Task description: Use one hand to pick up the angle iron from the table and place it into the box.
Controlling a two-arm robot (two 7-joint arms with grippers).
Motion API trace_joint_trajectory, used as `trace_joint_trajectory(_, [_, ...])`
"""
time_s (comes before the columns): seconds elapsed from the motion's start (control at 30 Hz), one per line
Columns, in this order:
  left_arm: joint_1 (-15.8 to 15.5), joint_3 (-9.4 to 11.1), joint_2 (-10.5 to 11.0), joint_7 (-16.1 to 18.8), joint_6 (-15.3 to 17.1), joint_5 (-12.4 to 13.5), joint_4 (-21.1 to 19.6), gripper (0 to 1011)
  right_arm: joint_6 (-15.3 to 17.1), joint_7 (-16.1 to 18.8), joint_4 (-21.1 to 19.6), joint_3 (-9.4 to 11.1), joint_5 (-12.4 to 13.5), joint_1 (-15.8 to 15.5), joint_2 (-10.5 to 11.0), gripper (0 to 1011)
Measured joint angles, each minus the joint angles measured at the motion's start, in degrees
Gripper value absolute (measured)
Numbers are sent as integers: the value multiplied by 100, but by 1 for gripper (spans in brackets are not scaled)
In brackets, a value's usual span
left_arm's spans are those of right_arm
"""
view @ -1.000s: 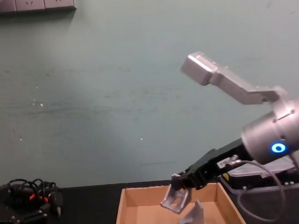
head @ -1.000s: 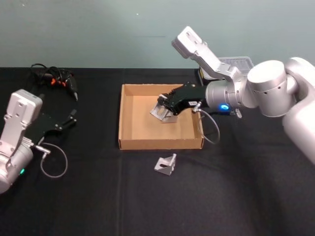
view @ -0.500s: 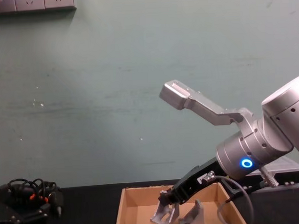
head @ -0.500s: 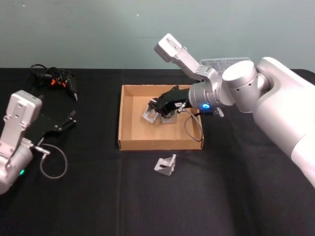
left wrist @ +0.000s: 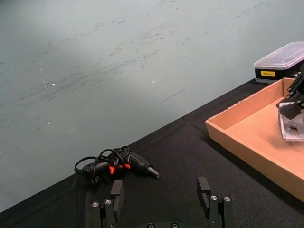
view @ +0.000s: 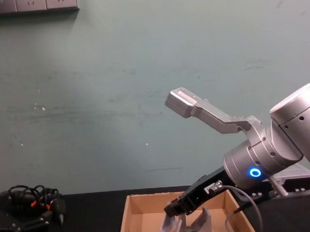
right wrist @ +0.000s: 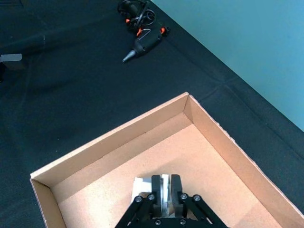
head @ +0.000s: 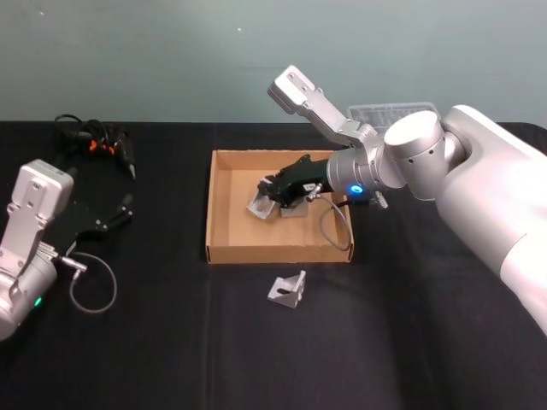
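— Where's the angle iron point(head: 260, 204)?
— Inside the box point(head: 224, 248), with the right gripper point(head: 272, 191) fingers clenched on it.
— And the left gripper point(head: 120, 212)?
— Parked left of the box, fingers spread.

A box point(head: 222, 232) sits at the middle of the table point(head: 171, 342). In it the right gripper point(head: 267, 193) grips an angle iron point(head: 258, 206), with a second bracket point(head: 294, 209) just to its right. A third bracket point(head: 288, 289) lies on the table before the box. A case point(head: 389, 109) sits behind and to the right, and a corded tool point(head: 101, 143) far left, behind the left gripper point(head: 127, 207).
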Motion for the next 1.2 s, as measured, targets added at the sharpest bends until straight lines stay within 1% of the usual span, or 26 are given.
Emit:
trace_joint_trajectory(0.1, [0,0,0,0,0,0,0,1011,7,-1,-12,-1,2,-2,5,197])
trace_joint_trajectory(0.17, [0,0,0,0,0,0,0,1011,11,-2,-21,-3,4,-3,8,272])
trace_joint_trajectory(0.2, [0,0,0,0,0,0,0,1011,12,-1,-23,-3,5,-3,9,285])
trace_joint_trajectory(0.23, [0,0,0,0,0,0,0,1011,14,-1,-26,-4,5,-4,10,329])
trace_joint_trajectory(0.27, [0,0,0,0,0,0,0,1011,15,-2,-27,-4,6,-4,11,341])
trace_joint_trajectory(0.3, [0,0,0,0,0,0,0,1011,17,-1,-31,-5,7,-5,11,408])
trace_joint_trajectory(0.33, [0,0,0,0,0,0,0,1011,17,-1,-31,-5,7,-5,11,408])
trace_joint_trajectory(0.37, [0,0,0,0,0,0,0,1011,18,-2,-33,-6,8,-6,12,448])
trace_joint_trajectory(0.4, [0,0,0,0,0,0,0,1011,20,-3,-36,-7,8,-6,12,510])
trace_joint_trajectory(0.43, [0,0,0,0,0,0,0,1011,20,-3,-36,-7,8,-6,12,510])
trace_joint_trajectory(0.5, [0,0,0,0,0,0,0,1011,22,-4,-39,-8,9,-7,14,572])
trace_joint_trajectory(0.53, [0,0,0,0,0,0,0,1011,23,-5,-41,-9,10,-8,14,628])
trace_joint_trajectory(0.6, [0,0,0,0,0,0,0,1011,25,-6,-43,-9,11,-9,15,671])
trace_joint_trajectory(0.7, [0,0,0,0,0,0,0,1012,27,-7,-45,-9,12,-10,17,768])
trace_joint_trajectory(0.77, [0,0,0,0,0,0,0,1011,28,-8,-45,-9,13,-10,17,807])
trace_joint_trajectory(0.8, [0,0,0,0,0,0,0,1011,47,-5,-127,10,14,-44,52,861])
trace_joint_trajectory(0.83, [0,0,0,0,0,0,0,1011,71,-4,-196,24,13,-73,85,872])
trace_joint_trajectory(0.87, [0,0,0,0,0,0,0,1011,134,-3,-401,59,13,-155,174,912])
trace_joint_trajectory(0.9, [0,0,0,0,0,0,0,1011,159,-4,-496,76,15,-195,215,920])
trace_joint_trajectory(0.93, [0,0,0,0,0,0,0,1011,191,-5,-602,97,20,-242,260,971])
trace_joint_trajectory(0.97, [0,0,0,0,0,0,0,1011,249,-8,-822,135,34,-337,356,971])
trace_joint_trajectory(1.0, [0,0,0,0,0,0,0,1011,278,-11,-942,158,44,-391,410,998])
trace_joint_trajectory(1.03, [0,0,0,0,0,0,0,1012,330,-9,-1157,200,82,-483,495,1002])
trace_joint_trajectory(1.13, [0,0,0,0,0,0,0,1011,406,2,-1512,262,155,-641,647,1002])
trace_joint_trajectory(1.17, [0,0,0,0,0,0,0,1011,457,10,-1767,290,201,-760,760,1002])
trace_joint_trajectory(1.2, [0,0,0,0,0,0,0,1011,477,13,-1891,303,224,-817,812,1002])
